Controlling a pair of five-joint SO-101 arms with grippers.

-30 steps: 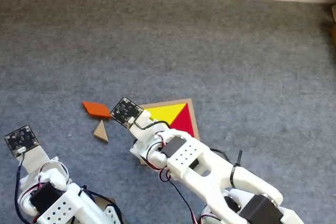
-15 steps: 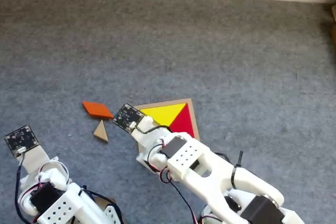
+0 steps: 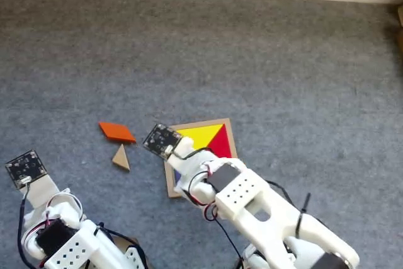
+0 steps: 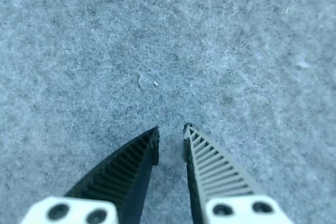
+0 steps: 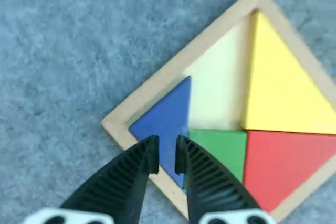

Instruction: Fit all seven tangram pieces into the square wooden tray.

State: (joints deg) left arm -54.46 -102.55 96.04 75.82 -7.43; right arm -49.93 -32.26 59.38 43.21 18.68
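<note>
We count the yellow piece point(image 5: 283, 82), red piece point(image 5: 286, 163), green piece point(image 5: 218, 148) and blue piece point(image 5: 170, 119) seated in the tray point(image 5: 173, 70), while the orange parallelogram point(image 3: 116, 131) and tan triangle point(image 3: 121, 157) lie on the carpet to its left, and the right gripper point(image 5: 166, 156) above the blue piece and the left gripper point(image 4: 170, 132) are both slightly parted and empty.

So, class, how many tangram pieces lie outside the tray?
2: the orange parallelogram and the tan triangle beside it, both left of the tray. The arm may hide others.

- Bench point(image 3: 283, 61): grey felt-like cloth, matt and fuzzy.
- Tray point(image 5: 181, 64): pale bare wood rim, smooth.
- Yellow piece point(image 5: 281, 87) and blue piece point(image 5: 168, 124): painted, smooth, faint sheen.
- Tan triangle point(image 3: 121, 157): unpainted wood, matt.
- Left pincer point(image 4: 170, 128) and right pincer point(image 5: 166, 145): matt plastic, ribbed inner faces.
</note>
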